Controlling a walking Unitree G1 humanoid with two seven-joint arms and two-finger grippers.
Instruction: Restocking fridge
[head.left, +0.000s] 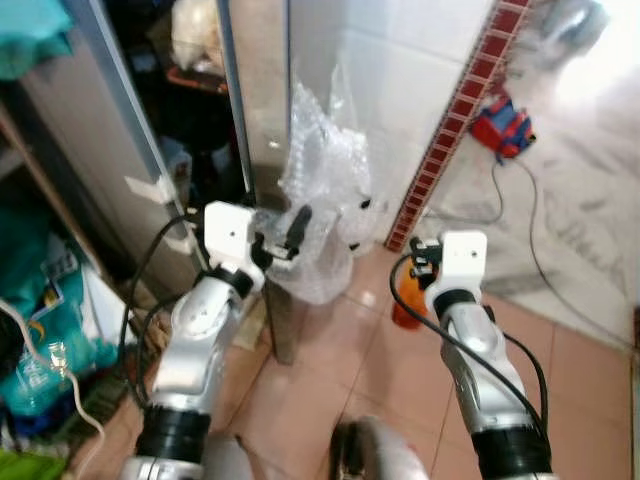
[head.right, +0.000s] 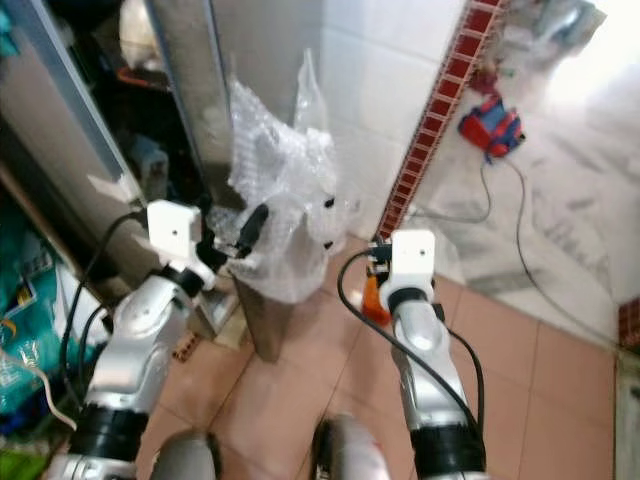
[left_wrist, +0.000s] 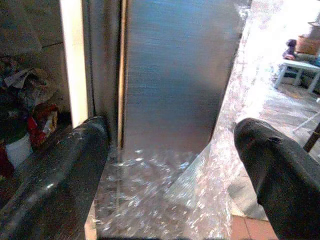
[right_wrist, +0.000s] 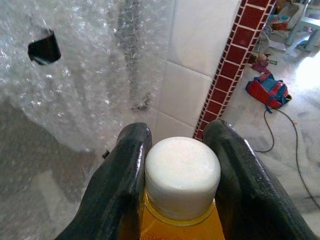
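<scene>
Over tile floor (head.left: 330, 370): right fingers (right_wrist: 125, 165) pinching orange bottle (right_wrist: 182, 220); left fingers (left_wrist: 60, 170) spread

My left fingers (left_wrist: 60, 165) flank the fridge door's (left_wrist: 175, 75) edge, bubble wrap (head.left: 320, 190) just right of it. My right fingers (right_wrist: 125, 170) grip the bottle (right_wrist: 182, 175) above the floor (head.left: 330, 390).

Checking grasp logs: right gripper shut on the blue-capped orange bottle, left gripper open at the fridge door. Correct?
Nearly. The cap is white, not blue, as the right wrist view shows. The rest holds: right gripper shut on the orange bottle, left gripper open at the fridge door.
</scene>
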